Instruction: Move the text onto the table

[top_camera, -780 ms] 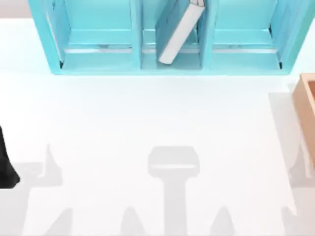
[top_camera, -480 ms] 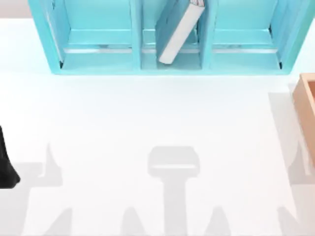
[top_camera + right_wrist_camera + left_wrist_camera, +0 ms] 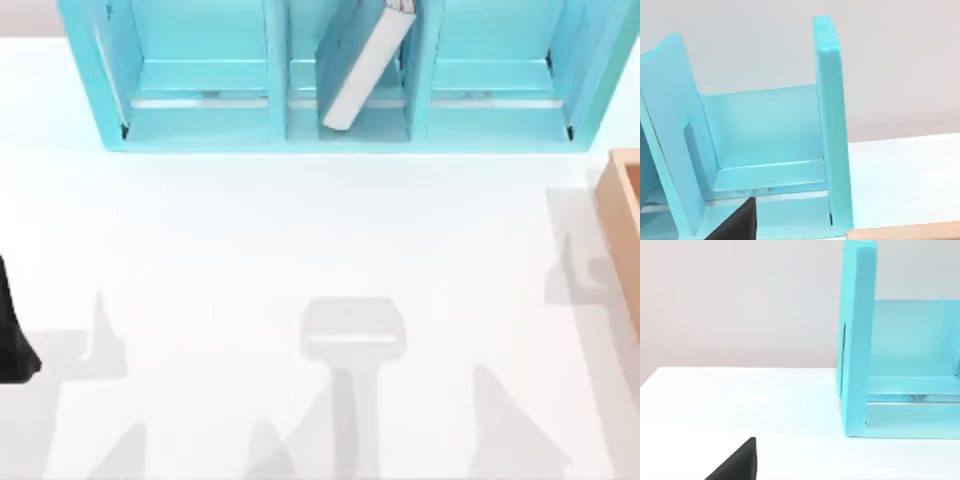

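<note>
White table (image 3: 300,230) spreads below a turquoise shelf (image 3: 200,125) at its far edge. Book (image 3: 362,62) leans tilted in the shelf's middle compartment, ungrasped. Approach step, I judge. Next: reach in and grip its spine. My left arm (image 3: 12,340) sits at the left edge. Whether my grippers are open, I cannot tell.

A turquoise shelf unit (image 3: 340,75) with 3 open compartments spans the 12 o'clock edge of the top view. A tan wooden box (image 3: 622,225) sits at 3 o'clock, cut off by the edge, just below the shelf's right end.
</note>
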Controlling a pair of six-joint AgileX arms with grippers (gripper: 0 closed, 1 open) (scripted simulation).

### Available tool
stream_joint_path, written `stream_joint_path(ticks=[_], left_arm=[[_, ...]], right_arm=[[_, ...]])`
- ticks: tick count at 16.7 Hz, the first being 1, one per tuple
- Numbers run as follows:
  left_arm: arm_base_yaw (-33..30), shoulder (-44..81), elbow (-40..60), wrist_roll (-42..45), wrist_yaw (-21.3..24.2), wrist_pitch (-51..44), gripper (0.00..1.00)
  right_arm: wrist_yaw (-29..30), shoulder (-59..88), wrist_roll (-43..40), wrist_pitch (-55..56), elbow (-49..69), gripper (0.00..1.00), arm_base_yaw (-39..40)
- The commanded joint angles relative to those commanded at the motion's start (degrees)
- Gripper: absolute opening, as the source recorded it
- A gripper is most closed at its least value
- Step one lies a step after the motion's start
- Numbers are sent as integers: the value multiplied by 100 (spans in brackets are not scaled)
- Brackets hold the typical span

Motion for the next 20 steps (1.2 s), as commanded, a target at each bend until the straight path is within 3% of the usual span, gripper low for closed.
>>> stream_joint_path(ticks=[12,20], left_arm=[[0,0,0,0,0,0,100],[0,0,0,0,0,0,100]], right_arm=[[2006,7063,1508,2781,3444,100,2089],[2723,9507,2081,4007,4967,100,2811]])
